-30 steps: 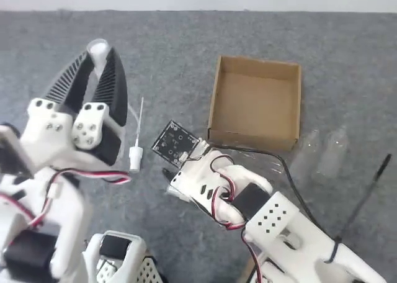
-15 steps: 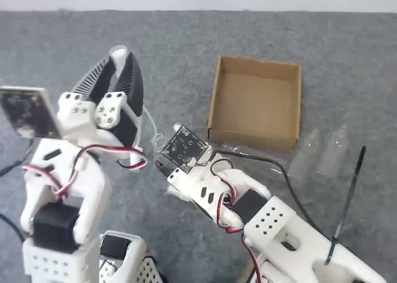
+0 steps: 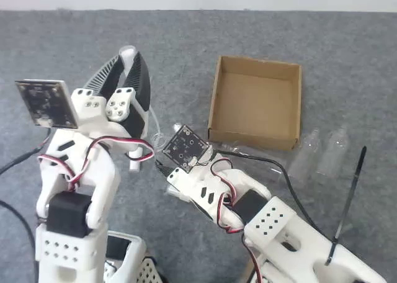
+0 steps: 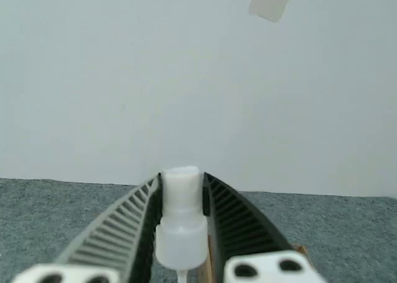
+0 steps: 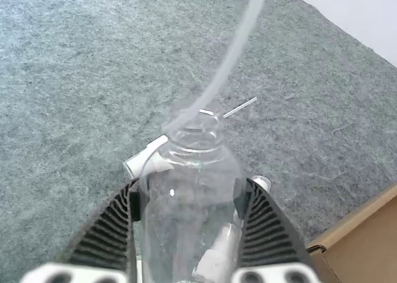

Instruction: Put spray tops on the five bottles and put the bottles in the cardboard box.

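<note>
While left fingers [image 4: 118, 233] pinch the spray top [image 4: 181, 215], right fingers [image 5: 260, 227] clasp a bottle [image 5: 186, 190], the tube [image 5: 229, 53] at its mouth.

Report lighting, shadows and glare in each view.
High view: even light, only a soft shadow inside the cardboard box; the two clear bottles barely stand out from the grey mat. Right wrist view: small glints on the held bottle. Left wrist view: the white spray top pales against the white wall.

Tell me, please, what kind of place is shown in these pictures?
Probably a robotics lab bench or workshop: a grey felt-like mat as work surface, a plain white wall behind, and a left arm and right arm beside a cardboard box.
</note>
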Controlling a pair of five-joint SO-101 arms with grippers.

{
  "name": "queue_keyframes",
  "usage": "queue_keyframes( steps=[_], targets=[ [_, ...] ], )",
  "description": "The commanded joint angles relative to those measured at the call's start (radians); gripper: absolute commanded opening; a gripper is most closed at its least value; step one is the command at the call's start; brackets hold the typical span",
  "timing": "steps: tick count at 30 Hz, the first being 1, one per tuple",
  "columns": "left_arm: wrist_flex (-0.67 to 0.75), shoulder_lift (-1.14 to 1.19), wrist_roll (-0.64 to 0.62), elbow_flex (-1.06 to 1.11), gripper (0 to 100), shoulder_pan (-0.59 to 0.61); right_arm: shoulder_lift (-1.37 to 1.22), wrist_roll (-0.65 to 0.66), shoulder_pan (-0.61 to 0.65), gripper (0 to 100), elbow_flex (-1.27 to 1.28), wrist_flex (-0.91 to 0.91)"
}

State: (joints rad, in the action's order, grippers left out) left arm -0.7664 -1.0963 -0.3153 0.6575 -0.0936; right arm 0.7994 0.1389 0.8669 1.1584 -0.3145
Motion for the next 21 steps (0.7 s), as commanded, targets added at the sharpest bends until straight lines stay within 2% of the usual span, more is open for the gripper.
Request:
queue_keyframes(
  steps=[1, 7, 11, 21],
  targets=[
    [0.037, -0.014, -0.003, -0.079, 1, 0.002, 0.038, -0.011, 0.008, 0.6, 0.014, 0.027],
    [0.040, -0.011, -0.003, -0.056, 1, 0.046, 0.038, -0.011, 0.012, 0.6, 0.028, 0.031],
    [0.040, -0.015, -0.006, 0.016, 1, 0.035, 0.038, -0.011, 0.012, 0.6, 0.028, 0.036],
    [0.012, -0.015, -0.009, 0.039, 1, 0.034, 0.038, -0.014, 0.010, 0.6, 0.028, 0.036]
  ],
)
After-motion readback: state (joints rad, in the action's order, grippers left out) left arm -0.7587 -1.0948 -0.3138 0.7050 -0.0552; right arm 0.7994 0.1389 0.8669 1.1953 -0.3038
